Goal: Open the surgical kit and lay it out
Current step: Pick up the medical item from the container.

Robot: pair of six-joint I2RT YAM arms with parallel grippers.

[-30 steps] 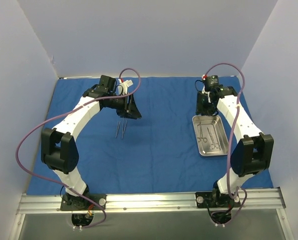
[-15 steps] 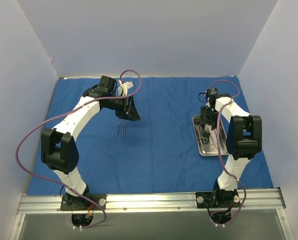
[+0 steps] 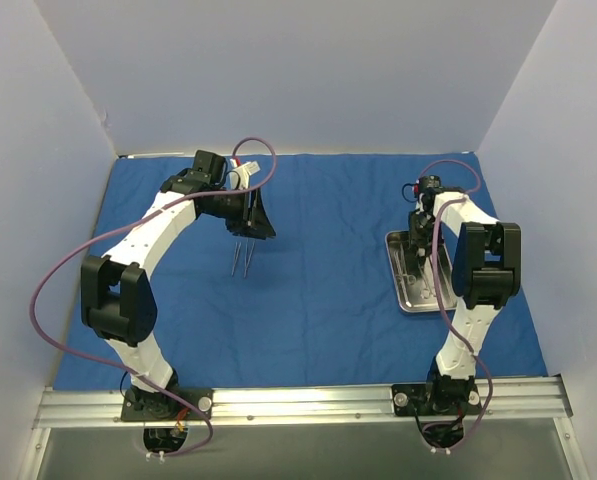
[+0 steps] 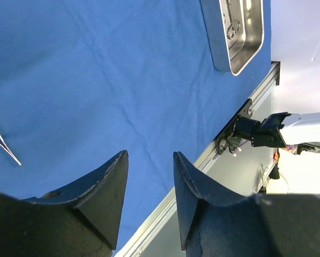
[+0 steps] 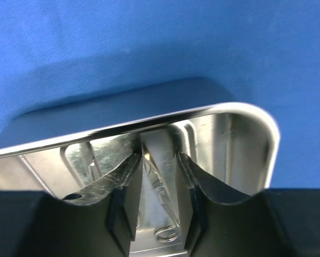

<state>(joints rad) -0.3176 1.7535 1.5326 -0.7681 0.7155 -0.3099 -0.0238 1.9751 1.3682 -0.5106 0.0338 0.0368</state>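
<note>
The fingers [image 5: 125, 187] of the right gripper [image 5: 158, 160] are seen slightly spread, with a narrow gap left between the pads. A silver ring handle [image 5: 168, 233] is seen low in that gap, and neither pad is seen pressed against it. The fingertips are lowered inside the steel tray [image 5: 256, 115], close to its curved end wall, and are mirrored in the shiny metal. Beyond the tray rim, the blue cloth [image 5: 149, 43] fills the upper part of the right wrist view. From above, this gripper is found at the right of the frame, pointed down into the far end of the tray, with the right arm [image 3: 483, 265] folded over the tray's near part, so some of the tray's contents are hidden. The jaws of the left gripper [image 4: 149, 176] are held apart, and nothing is caught between them; cloth and the metal rail show through the gap. The tweezers [image 4: 15, 159] are seen at the left edge of the left wrist view, laid flat on the cloth, well apart from the tray in the upper right corner. In the top view the left gripper is raised over the cloth at upper left of centre, just beyond the tweezers. The cloth is spread flat across the table up to the metal rail [image 3: 298, 405] at the bottom.
</note>
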